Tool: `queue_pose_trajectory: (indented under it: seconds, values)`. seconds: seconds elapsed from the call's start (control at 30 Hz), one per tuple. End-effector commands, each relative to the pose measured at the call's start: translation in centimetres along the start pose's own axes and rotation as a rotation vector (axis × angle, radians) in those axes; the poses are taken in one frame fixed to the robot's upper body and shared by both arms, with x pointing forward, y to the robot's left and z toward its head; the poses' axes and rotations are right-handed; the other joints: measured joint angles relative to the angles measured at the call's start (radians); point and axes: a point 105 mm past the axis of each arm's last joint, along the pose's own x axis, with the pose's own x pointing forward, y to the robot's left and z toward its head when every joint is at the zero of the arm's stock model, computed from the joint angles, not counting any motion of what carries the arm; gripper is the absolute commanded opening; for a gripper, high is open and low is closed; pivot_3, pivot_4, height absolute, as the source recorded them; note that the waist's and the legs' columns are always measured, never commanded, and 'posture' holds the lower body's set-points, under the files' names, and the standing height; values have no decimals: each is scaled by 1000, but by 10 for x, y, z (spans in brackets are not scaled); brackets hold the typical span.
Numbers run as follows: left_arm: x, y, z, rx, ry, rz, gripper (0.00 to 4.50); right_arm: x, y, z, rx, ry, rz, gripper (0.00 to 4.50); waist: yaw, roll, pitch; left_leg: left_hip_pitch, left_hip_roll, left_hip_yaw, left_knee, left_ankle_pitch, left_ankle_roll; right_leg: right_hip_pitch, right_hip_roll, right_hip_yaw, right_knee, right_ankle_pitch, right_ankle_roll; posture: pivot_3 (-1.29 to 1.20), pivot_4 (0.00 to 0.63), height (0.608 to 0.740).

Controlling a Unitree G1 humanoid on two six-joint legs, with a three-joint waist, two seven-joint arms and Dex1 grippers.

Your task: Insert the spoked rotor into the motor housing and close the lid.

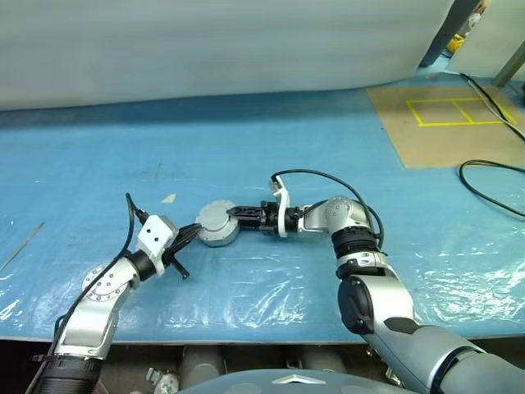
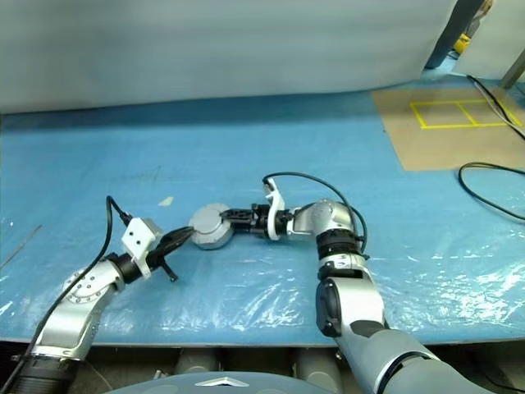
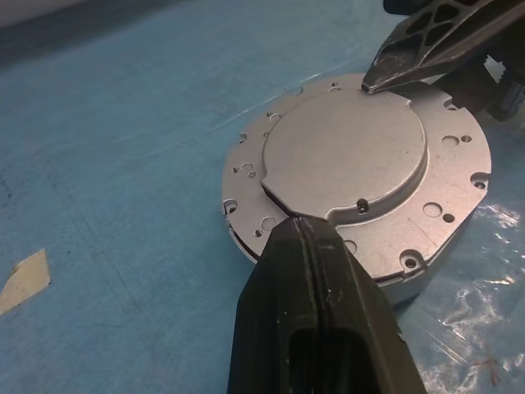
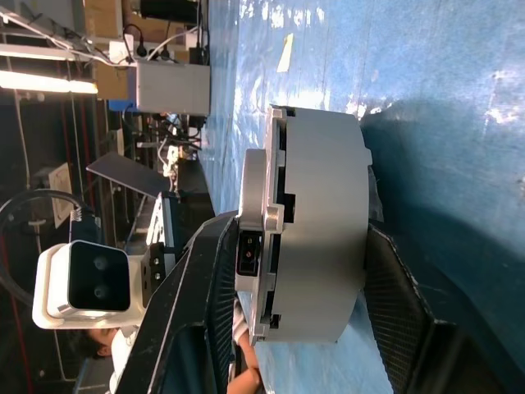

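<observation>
Our right gripper [image 1: 232, 215] clamps the motor housing [image 1: 216, 225] between its fingers — lid [image 3: 344, 154] seated on top — while our shut left gripper [image 3: 305, 234] touches the rim.

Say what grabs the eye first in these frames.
The round silver motor housing with the lid on top sits mid-table on the blue plastic sheet, pinched between the two arms. The right gripper clamps it from the right with a finger on top and one below, while the left gripper, fingers shut, touches its near-left edge. At the far right, a brown board with yellow tape squares stands out.
</observation>
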Motion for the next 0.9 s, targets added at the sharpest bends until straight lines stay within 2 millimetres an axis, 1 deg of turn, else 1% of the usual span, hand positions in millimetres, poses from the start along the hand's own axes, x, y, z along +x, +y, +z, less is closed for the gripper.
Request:
queue_pose_trajectory:
  seconds: [0.03,0.13,0.23,0.33,0.4,0.47,0.53,0.6,0.7,0.83,0.87,0.9]
  values:
    - [2,4,10,10,-32,15,0,16,14,-9,40,13,86,1854,1,0,0,0,0,0,0,0,0,-1,0,0,0,0,0,0,150,740]
    - [1,11,16,-22,-74,64,0,16,23,4,19,-64,136,1853,1,-1,1,-2,0,0,1,0,0,-3,0,0,0,0,0,0,150,740]
    - [-3,24,21,-96,-122,147,0,11,34,21,21,-164,205,1844,5,-5,3,-6,0,0,1,0,0,-6,0,-1,0,2,4,0,150,740]
    - [-11,37,26,-224,-193,241,0,6,46,34,23,-235,270,1223,8,-7,4,-14,-1,-1,4,1,0,-13,0,-2,4,3,5,0,150,740]
    - [-18,48,28,-337,-251,317,0,3,56,42,28,-278,321,1222,9,-9,6,-17,-1,-1,4,1,1,-15,0,-2,5,4,5,0,150,740]
    - [-23,56,26,-406,-277,364,0,3,61,45,25,-294,340,1222,8,-12,7,-17,-1,-2,4,1,0,-16,0,-3,6,4,5,0,150,740]
    - [-24,56,25,-435,-277,366,0,4,62,47,19,-303,335,1222,6,-13,8,-17,-1,-2,5,0,-1,-16,0,-3,7,4,5,0,150,740]
    - [-25,59,26,-501,-310,381,0,5,64,49,17,-314,345,1222,7,-13,8,-16,-1,-2,5,0,-1,-16,0,-3,7,4,5,0,150,740]
    - [-24,61,27,-586,-346,385,0,3,72,53,21,-331,386,1222,9,-15,9,-16,-1,-2,6,0,-1,-16,0,-3,8,4,5,0,150,740]
    - [-13,51,42,-709,-427,294,0,3,81,56,15,-348,423,1222,10,-17,10,-17,-1,-3,8,0,-1,-16,-1,-3,9,4,5,0,150,740]
    - [-10,49,47,-758,-458,278,340,4,82,57,12,-349,424,1222,10,-17,11,-17,-1,-3,8,0,-1,-16,-1,-3,9,4,5,0,150,740]
    - [-7,46,51,-789,-472,256,484,5,83,57,9,-350,425,1222,11,-18,11,-17,-1,-3,8,0,-1,-16,0,-3,9,4,5,0,150,740]
